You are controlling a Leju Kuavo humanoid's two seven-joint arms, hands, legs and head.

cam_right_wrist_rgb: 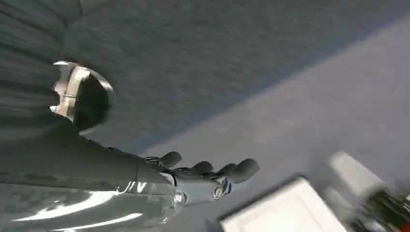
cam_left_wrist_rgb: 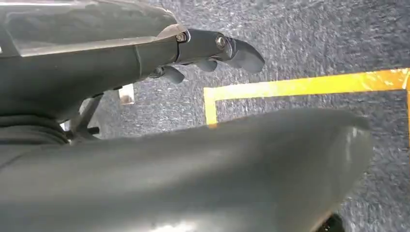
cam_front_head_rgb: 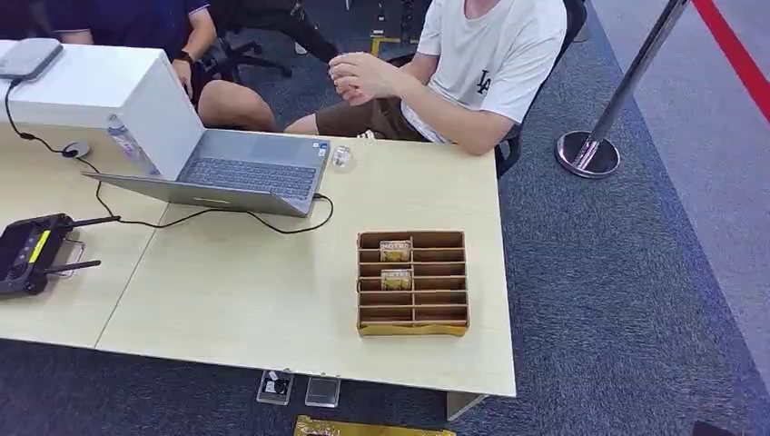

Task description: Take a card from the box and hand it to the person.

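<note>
box: cardboard divider box (cam_front_head_rgb: pixel 413 283) near the table edge, two cards (cam_front_head_rgb: pixel 395 251) upright, easy pinching
hands: left hand (cam_left_wrist_rgb: pixel 212 50) and right hand (cam_right_wrist_rgb: pixel 212 176) loose, holding nothing

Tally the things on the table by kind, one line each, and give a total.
Laptop: 1
Cardboard box with slots: 1
Cards standing in the box: 2
Black handheld controller: 1
White case: 1
Small clear item by the laptop: 1
Total: 7
</note>
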